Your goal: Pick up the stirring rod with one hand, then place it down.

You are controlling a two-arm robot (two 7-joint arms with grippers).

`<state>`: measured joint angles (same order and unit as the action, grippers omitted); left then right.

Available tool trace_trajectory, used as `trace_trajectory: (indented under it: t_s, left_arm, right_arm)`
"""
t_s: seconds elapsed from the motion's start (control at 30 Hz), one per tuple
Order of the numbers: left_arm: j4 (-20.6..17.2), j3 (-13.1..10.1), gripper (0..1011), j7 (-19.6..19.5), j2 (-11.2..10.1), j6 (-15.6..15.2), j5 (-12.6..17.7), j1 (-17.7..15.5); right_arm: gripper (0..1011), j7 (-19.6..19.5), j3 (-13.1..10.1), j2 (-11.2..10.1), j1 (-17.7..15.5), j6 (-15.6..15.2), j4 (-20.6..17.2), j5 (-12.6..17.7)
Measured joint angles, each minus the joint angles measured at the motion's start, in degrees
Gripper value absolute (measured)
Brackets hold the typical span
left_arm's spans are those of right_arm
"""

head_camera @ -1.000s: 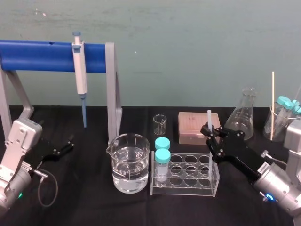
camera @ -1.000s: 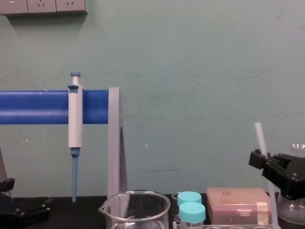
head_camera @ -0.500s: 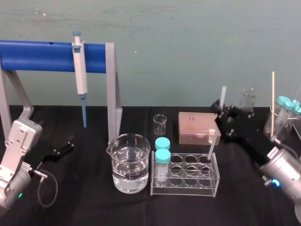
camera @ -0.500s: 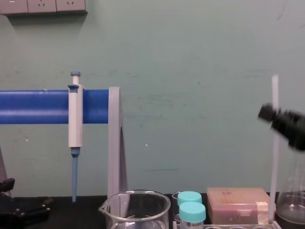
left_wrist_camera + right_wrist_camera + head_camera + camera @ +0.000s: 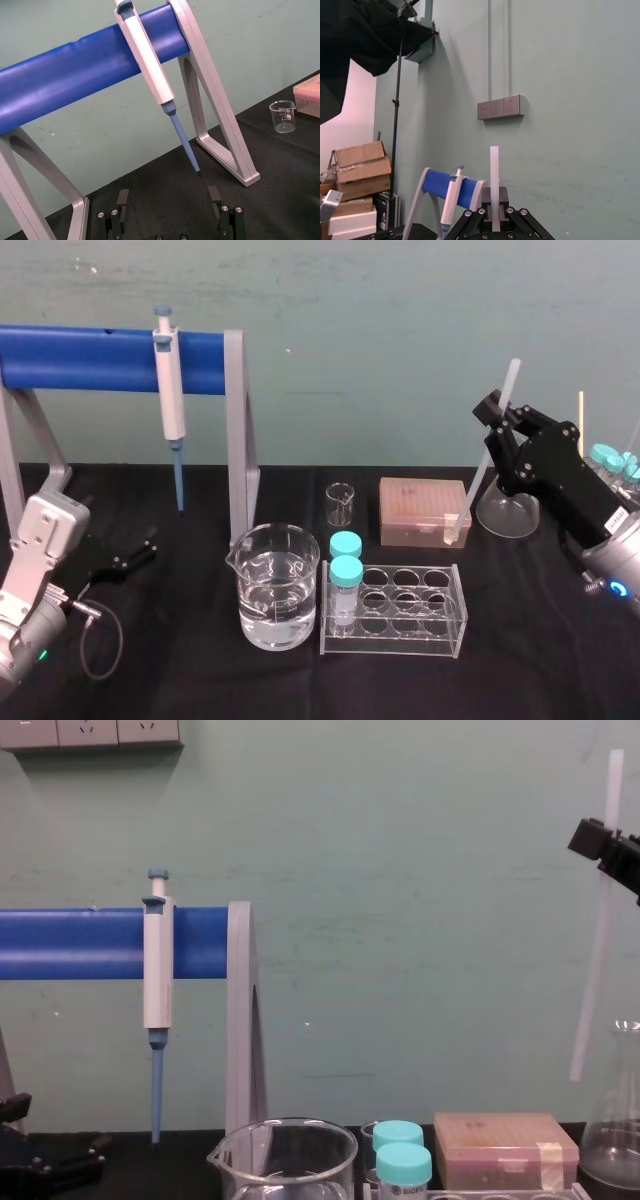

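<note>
The stirring rod point(image 5: 470, 490) is a thin translucent-white stick, lifted off the table and slightly tilted at the right. My right gripper point(image 5: 493, 422) is shut on its upper part, with a short length sticking out above the fingers. The rod's lower end hangs by the right edge of the pink box point(image 5: 424, 510). In the chest view the stirring rod point(image 5: 590, 1000) hangs high against the wall from the right gripper point(image 5: 602, 837). In the right wrist view the stirring rod point(image 5: 494, 170) rises from between the black fingers. My left gripper point(image 5: 168, 200) rests open and empty at the far left of the table.
A beaker of water point(image 5: 278, 585) and a clear tube rack point(image 5: 400, 615) with two cyan-capped tubes stand in the middle. Behind them are a small beaker point(image 5: 340, 503) and a flask point(image 5: 505, 512). A pipette point(image 5: 170, 390) hangs on the blue stand point(image 5: 90, 358).
The right gripper has risen and swung to the right with the rod, lifting its lower end away from the tube rack. The left arm has stayed still.
</note>
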<state>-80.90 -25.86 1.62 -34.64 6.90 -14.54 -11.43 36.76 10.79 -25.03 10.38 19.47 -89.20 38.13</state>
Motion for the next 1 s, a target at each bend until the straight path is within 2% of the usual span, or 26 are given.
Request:
trace_trajectory:
  t_s: [0.47, 1.0]
  left_arm:
    - [0.0, 0.0, 1000, 0.0, 0.0, 0.0, 0.0, 0.0]
    - [0.0, 0.0, 1000, 0.0, 0.0, 0.0, 0.0, 0.0]
  right_arm:
    - [72, -1.4, -0.3, -0.1, -0.3, 0.0, -0.5, -0.9]
    - [72, -1.2, 0.0, 0.1, -0.4, 0.1, -0.4, -1.2]
